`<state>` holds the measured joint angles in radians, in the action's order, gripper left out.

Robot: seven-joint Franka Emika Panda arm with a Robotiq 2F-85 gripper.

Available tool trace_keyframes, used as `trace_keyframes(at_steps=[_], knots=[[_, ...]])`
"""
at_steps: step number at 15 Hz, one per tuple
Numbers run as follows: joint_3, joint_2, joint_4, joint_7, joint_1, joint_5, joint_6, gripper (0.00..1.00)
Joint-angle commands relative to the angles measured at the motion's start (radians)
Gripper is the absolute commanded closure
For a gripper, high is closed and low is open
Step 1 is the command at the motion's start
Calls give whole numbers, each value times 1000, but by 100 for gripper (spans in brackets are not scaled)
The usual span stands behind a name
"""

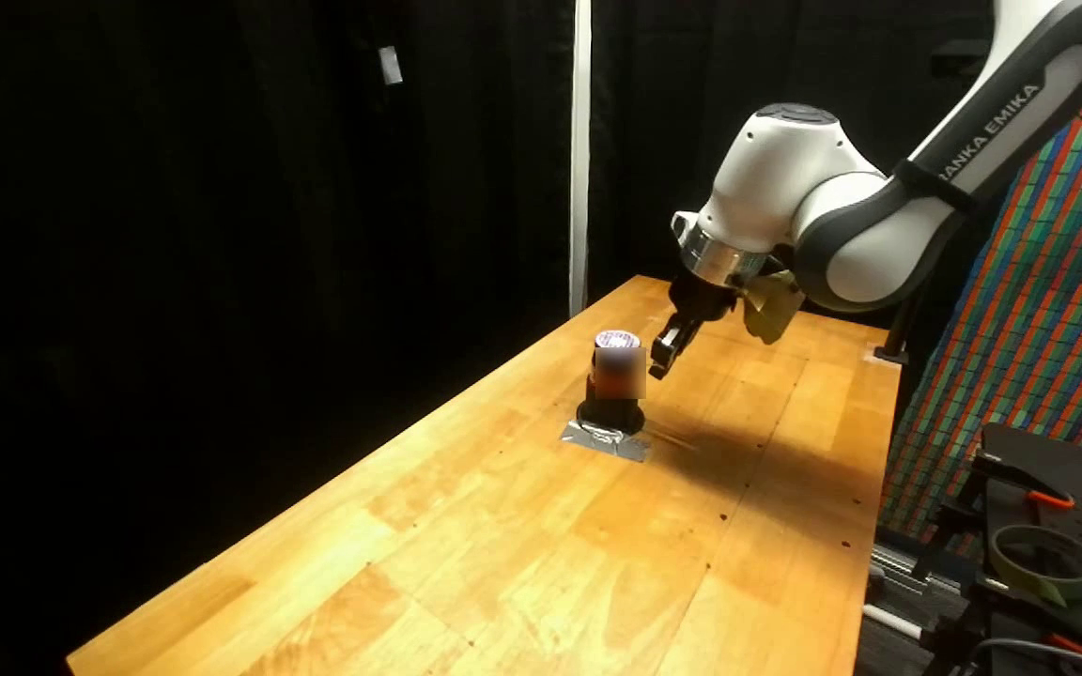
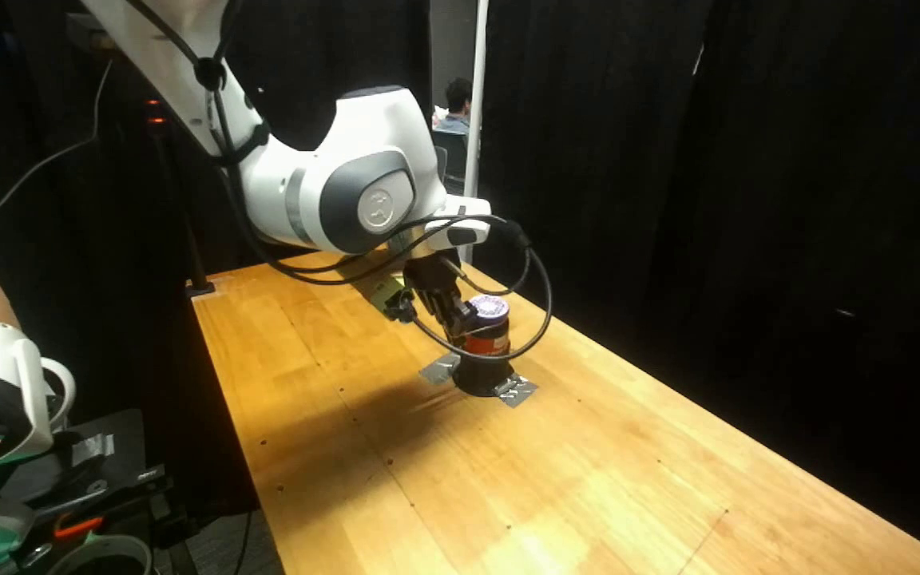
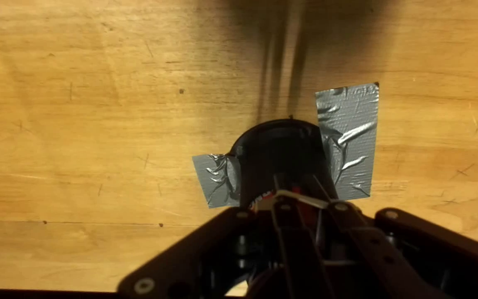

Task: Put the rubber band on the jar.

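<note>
Tool (image 3: 311,207) is nearly shut, band (image 3: 301,198) across it; its tilt, I fear, may snag band on the jar (image 2: 489,343).

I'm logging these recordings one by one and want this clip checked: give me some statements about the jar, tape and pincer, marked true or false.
1. The jar stands upright on the wooden table. True.
2. The jar's stripe is green. False: it is orange-red.
3. Grey tape shows on two sides of the jar's base. True.
4. In the wrist view, what looks like the rubber band stretches between the fingers of the pincer. True.
5. The pincer is clamped on the jar's top. False: it is beside the jar.
</note>
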<state>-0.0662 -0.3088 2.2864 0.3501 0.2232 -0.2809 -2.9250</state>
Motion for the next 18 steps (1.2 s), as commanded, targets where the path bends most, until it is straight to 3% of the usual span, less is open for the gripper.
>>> trace_keyframes(at_steps=[1,6,10,15,18], knots=[[-144,68,132,157,105,-149,-165,87],[-425,50,184,290,318,-296,-376,87],[-615,10,221,261,505,-247,-496,87],[-691,-15,288,249,628,-181,-594,88],[-747,-45,321,232,717,-76,-692,87]])
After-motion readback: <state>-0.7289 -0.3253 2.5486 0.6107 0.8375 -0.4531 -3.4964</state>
